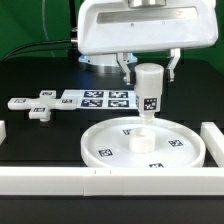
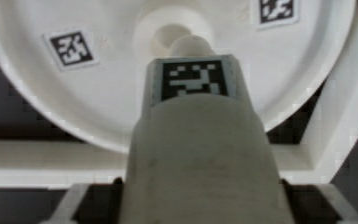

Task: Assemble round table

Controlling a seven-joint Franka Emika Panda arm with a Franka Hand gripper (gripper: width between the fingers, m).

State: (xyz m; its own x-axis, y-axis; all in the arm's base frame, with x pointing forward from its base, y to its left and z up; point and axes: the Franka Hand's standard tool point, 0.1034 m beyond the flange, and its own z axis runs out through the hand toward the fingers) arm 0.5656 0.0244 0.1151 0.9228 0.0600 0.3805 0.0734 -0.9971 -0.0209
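On the black table (image 1: 40, 70) the marker board (image 1: 100, 98) lies flat behind the work place, toward the exterior view's left. Just beside its left end lies a small white part (image 1: 30, 105) which carries tags too. Both are well apart from the arm and do not stand in its way. A white front rail (image 1: 60, 180) runs along the near edge, close to the rim of the disc (image 1: 110, 145). A right rail (image 1: 213, 140) stands at the exterior view's right, also near the rim. Neither touches the gripper (image 1: 150, 72).

The disc lies flat between these rails, with its raised rim up and several small square tags on its face. In its middle we see the hub (image 1: 143, 140). The post (image 1: 150, 88) stands upright over the hub with its lower end a little above it, and a tag faces the camera. It is not yet seated inside.

In the wrist view the post (image 2: 194, 130) fills the middle and points to the hub (image 2: 176, 40), with the disc (image 2: 51, 95) behind it.

The fingers (image 1: 125, 68) hang on both sides of the top of the post. In the exterior view no clear gap shows between the fingers and the post; they are closed on it and are holding it.
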